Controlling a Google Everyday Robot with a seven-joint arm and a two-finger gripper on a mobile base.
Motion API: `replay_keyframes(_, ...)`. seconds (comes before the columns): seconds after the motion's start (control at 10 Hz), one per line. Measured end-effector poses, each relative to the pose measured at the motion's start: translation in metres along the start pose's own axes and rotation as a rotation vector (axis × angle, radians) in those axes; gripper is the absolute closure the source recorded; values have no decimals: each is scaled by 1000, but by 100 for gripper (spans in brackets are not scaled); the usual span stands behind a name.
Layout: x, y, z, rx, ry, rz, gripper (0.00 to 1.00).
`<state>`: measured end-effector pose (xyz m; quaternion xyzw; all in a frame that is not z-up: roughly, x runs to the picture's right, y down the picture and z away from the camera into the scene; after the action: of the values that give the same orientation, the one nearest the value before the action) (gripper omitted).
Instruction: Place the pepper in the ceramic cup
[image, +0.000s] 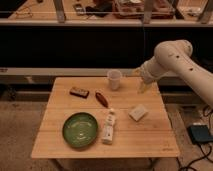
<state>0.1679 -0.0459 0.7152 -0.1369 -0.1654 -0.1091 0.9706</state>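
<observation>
The pepper (101, 98) is small, dark red-brown and tapered; it lies on the wooden table (150, 140) left of centre, toward the back. The off-white ceramic cup (114, 79) stands upright near the table's back edge, just up and right of the pepper. My gripper (143, 87) hangs from the white arm (172, 57) above the back right part of the table, to the right of the cup and apart from it. It is well away from the pepper and holds nothing that I can see.
A flat dark brown block (79, 92) lies left of the pepper. A green plate (80, 130) sits front left. A white tube-like bottle (108, 126) lies beside the plate. A pale block (138, 112) lies right of centre. A blue object (201, 134) sits on the floor at right.
</observation>
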Motion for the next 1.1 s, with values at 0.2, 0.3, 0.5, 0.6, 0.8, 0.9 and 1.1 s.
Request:
replay_keyframes(0.2,0,-27,5,85,-34,-204,35)
replay_keyframes(0.3,5,-33,7,102,-38,-271,35)
replay_keyframes(0.5,9,-48,16,138,-49,-412,35)
replay_keyframes(0.6,10,-52,17,147,-49,-440,35)
replay_keyframes(0.8,12,-54,18,155,-48,-472,35)
replay_keyframes(0.9,12,-55,18,157,-45,-480,35)
replay_keyframes(1.1,12,-61,17,186,5,-588,35)
